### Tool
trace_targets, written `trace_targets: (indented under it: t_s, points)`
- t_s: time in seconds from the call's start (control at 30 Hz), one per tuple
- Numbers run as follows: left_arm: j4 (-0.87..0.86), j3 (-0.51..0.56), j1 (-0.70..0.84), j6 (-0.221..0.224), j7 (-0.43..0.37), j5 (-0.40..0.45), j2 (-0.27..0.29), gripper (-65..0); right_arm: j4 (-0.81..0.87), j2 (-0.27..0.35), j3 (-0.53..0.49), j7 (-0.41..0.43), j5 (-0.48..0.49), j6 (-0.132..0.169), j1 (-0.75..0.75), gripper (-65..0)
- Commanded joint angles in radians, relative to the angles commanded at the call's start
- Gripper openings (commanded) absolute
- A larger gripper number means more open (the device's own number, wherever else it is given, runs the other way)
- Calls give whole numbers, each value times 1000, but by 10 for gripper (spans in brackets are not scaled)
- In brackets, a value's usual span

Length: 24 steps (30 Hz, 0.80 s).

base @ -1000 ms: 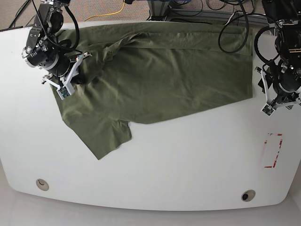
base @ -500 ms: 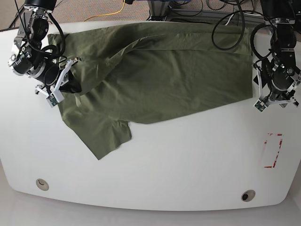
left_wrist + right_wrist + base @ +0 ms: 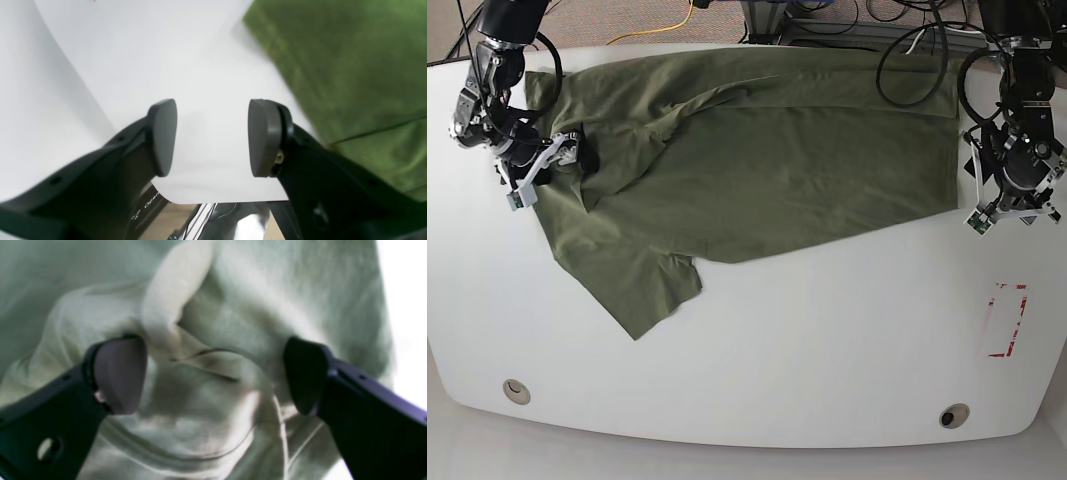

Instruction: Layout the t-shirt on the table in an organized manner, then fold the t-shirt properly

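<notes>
The olive-green t-shirt (image 3: pixel 767 160) lies spread across the far half of the white table (image 3: pixel 827 340), wrinkled at its left end, with one sleeve (image 3: pixel 652 295) pointing toward the front. My right gripper (image 3: pixel 555 163) is at the shirt's left end. In the right wrist view it (image 3: pixel 213 373) is wide open, with bunched shirt fabric (image 3: pixel 206 400) between the jaws. My left gripper (image 3: pixel 1010 213) is just off the shirt's right edge. In the left wrist view it (image 3: pixel 213 138) is open and empty over bare table, with the shirt (image 3: pixel 350 66) to one side.
A red tape rectangle (image 3: pixel 1007 320) is marked at the table's right side. Two grommet holes (image 3: pixel 517 390) (image 3: pixel 954 415) sit near the front edge. Black cables (image 3: pixel 922 60) hang over the shirt's far right corner. The table's far edge runs just behind the shirt.
My right gripper has moved left and toward the back, and the shirt's left end has spread leftward with it. My left gripper has shifted slightly back along the shirt's right edge.
</notes>
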Motion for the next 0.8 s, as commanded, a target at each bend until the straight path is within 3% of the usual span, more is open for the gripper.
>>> trace_targets:
  t_s: [0.27,0.57,0.8]
  points:
    - [0,0,0,0,-2,-2,2,-337,193,-2,71,-94,-5,0,-14,-38]
    - [0,0,0,0,-2,0,17,-337,273,-8,64,-97,-2,0,-2,-36]
    - [0,0,0,0,-2,-2,17,-337,242,-8,2,-98,-6,0,2,-36]
